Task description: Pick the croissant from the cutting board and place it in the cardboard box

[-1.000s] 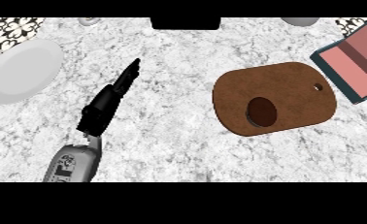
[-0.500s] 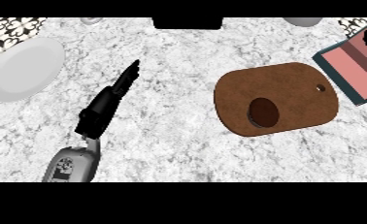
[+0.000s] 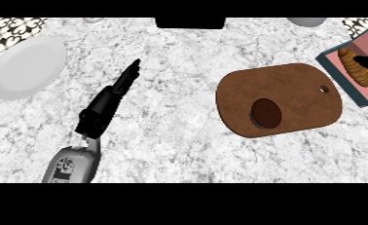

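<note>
Croissant (image 3: 354, 66) in cardboard box (image 3: 338, 68); one cutting board (image 3: 277, 100); one left hand (image 3: 109, 101) open.

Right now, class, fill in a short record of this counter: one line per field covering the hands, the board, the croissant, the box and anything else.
left hand: open, fingers straight, over the marble counter, left of the board, holding nothing
right hand: only a black fingertip in view, at the croissant
cutting board: brown, rounded, right of centre, small hole near its right end
croissant: golden brown, in the box at the right edge
cardboard box: at the right edge, partly cut off, beside the board
plate: white, at the left edge
</note>
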